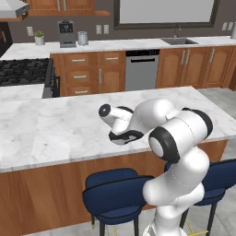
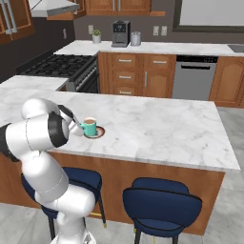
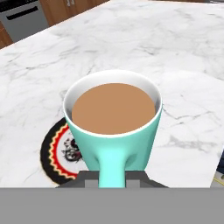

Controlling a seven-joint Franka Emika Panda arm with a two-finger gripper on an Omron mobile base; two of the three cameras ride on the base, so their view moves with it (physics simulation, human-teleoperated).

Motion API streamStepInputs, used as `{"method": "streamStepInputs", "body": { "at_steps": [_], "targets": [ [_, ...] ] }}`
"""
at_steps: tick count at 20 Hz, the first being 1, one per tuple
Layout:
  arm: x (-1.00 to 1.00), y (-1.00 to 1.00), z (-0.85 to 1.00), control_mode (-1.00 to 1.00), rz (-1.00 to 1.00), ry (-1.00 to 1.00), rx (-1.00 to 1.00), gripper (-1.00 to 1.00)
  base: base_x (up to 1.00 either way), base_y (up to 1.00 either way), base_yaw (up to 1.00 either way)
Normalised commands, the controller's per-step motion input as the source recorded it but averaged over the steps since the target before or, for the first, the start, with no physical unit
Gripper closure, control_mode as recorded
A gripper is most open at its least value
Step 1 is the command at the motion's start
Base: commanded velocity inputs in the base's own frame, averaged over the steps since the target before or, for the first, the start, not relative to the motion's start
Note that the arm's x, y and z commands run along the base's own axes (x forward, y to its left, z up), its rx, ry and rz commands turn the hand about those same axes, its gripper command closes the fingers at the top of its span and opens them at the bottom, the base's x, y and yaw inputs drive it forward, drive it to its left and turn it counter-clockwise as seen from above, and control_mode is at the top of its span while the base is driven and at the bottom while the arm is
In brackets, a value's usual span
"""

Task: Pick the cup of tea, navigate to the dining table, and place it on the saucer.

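Fingers of the robot's dark two-finger gripper (image 3: pixel 113 179) are clamped shut on the handle of the small teal ceramic cup of tea (image 3: pixel 113 114), which rises straight out from between them in the hand view. The cup stands upright, its handle pointing back toward the hand and its bowl on the far side of the fingers.

Beneath and slightly to the left of the cup lies the round saucer (image 3: pixel 54 151), a flat dark disc with a red and yellow zigzag band and a pale patterned centre. In the right base view the cup (image 2: pixel 89 127) sits off-centre over the saucer (image 2: pixel 98 133), toward its left side, left of the middle of the dining table's white, grey-veined marble top (image 2: pixel 157 128). Whether the cup's base already touches the saucer or hangs just above it cannot be told.

My judgement: the coming move turns on the cup's sideways offset as well as that vertical gap. The cup is not yet lined up, so what remains is to shift it over the saucer's centre, settle it down and release the handle without tipping the brown tea.

The cup is smooth and glossy, with a pale inner wall and a tapering body. The table has a brown wood panel base, with blue cushioned stools (image 2: pixel 162 202) along its near side.
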Motion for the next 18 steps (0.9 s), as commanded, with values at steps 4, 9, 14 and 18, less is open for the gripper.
{"method": "streamStepInputs", "body": {
  "at_steps": [4, 9, 14, 18],
  "targets": [
    [0.04, -0.02, -0.02, -1.0, 0.0, 0.0, 0.0, 1.0, 0.0, 0.0, 0.0],
    [0.02, -0.06, -0.05, -1.0, 0.0, 0.0, 0.0, 1.0, 0.0, 0.0, 0.0],
    [0.03, -0.02, -0.07, -1.0, 0.0, 0.0, 0.0, 1.0, 0.0, 0.0, 0.0],
    [0.04, -0.01, -0.07, -1.0, 0.0, 0.0, 0.0, 1.0, 0.0, 0.0, 0.0]
  ]
}}
